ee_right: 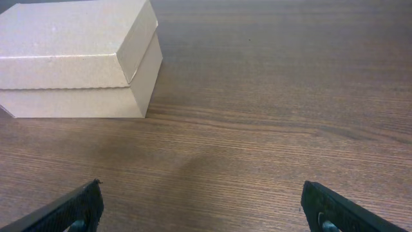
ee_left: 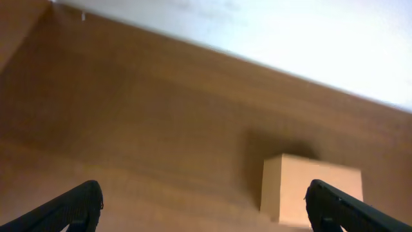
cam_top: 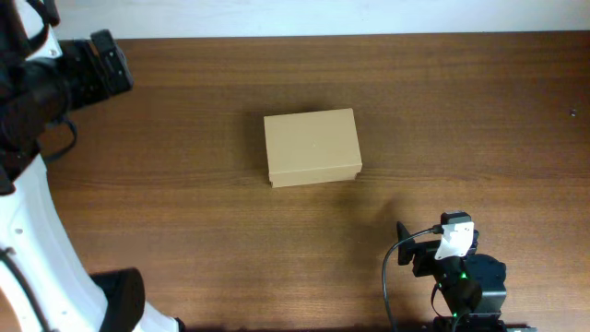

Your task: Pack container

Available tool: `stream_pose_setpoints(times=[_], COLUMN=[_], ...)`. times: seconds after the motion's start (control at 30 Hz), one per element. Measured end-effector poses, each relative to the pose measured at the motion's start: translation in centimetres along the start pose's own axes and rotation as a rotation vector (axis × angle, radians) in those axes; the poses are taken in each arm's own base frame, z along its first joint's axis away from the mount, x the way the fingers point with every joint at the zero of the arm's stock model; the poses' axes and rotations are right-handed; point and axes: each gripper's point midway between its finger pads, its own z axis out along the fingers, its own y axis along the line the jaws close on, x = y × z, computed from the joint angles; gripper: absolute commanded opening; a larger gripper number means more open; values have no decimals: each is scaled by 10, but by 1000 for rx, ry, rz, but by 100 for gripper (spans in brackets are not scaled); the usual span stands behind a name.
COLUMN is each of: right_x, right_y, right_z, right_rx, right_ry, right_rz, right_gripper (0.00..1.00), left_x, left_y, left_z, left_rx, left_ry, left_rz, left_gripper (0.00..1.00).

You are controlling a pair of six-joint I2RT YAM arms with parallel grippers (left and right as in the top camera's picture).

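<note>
The container [cam_top: 312, 146] is a tan cardboard box with its lid shut, standing in the middle of the wooden table. It also shows at the top left of the right wrist view [ee_right: 77, 55] and at the lower right of the left wrist view [ee_left: 312, 189]. My left gripper [ee_left: 206, 209] is open and empty, far from the box at the table's upper left. My right gripper [ee_right: 203, 209] is open and empty above bare wood, to the box's lower right. The right arm [cam_top: 456, 272] sits at the front right edge.
The left arm's black and white body [cam_top: 55, 78] fills the left side of the overhead view. A pale wall [ee_left: 290, 38] runs beyond the table's far edge.
</note>
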Motion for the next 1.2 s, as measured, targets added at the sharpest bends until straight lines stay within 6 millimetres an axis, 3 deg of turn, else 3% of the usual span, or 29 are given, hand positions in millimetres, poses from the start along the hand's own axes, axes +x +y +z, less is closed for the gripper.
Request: stream_pose_setpoints(times=[0.2,0.5,0.8,0.9,1.0,1.2], right_x=[0,0,0,0,0,0], right_y=[0,-1,-1,-1,-1,-1], right_z=[0,0,0,0,0,0], right_rx=[1,4,4,4,4,4], right_ry=[0,0,-3,-3,-3,-3], right_rz=[1,0,0,0,0,0], right_gripper=[99,99,99,99,99,99], left_x=[3,23,96,125,155,193], left_y=[10,16,16,19,26,35], left_z=[-11,-25,-13,2,30,63], left_rx=[-21,55,175,201,203,197], left_ry=[-145,-553,-822,-868,-862,-837], left_rz=[-2,-8,8,10,12,13], left_gripper=[100,100,100,100,100,100])
